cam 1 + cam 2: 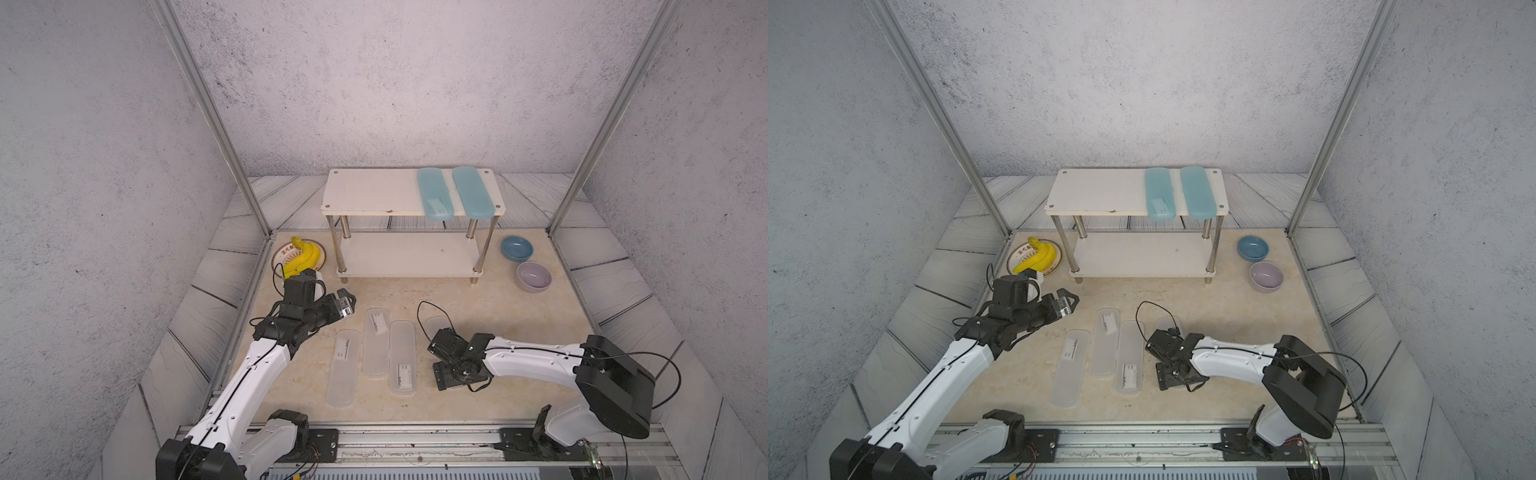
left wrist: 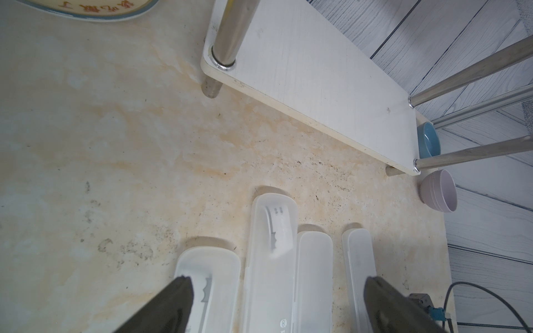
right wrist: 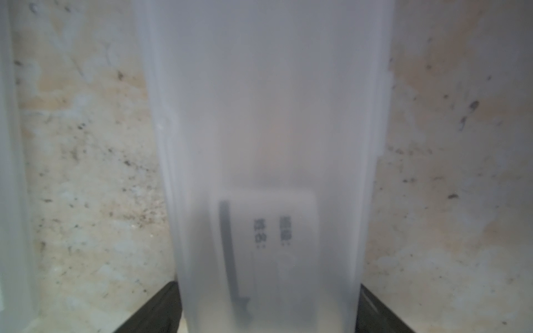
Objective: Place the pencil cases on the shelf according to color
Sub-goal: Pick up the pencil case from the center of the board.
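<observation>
Right wrist view, blurred and close, has the right gripper low, jaws wide astride a frosted case on the mottled beige table, whether pinching I cannot tell; the left gripper hovers spread, and the teal cases lie atop the shelf by the grey back wall.

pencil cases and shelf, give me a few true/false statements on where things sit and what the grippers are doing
1. Both teal cases lie on top of the shelf. True.
2. The left gripper holds a case. False: it is open, with nothing between its jaws.
3. The right gripper has its jaws on either side of a clear case. True.
4. One clear case lies on the shelf. False: all four clear cases are on the table.
</observation>
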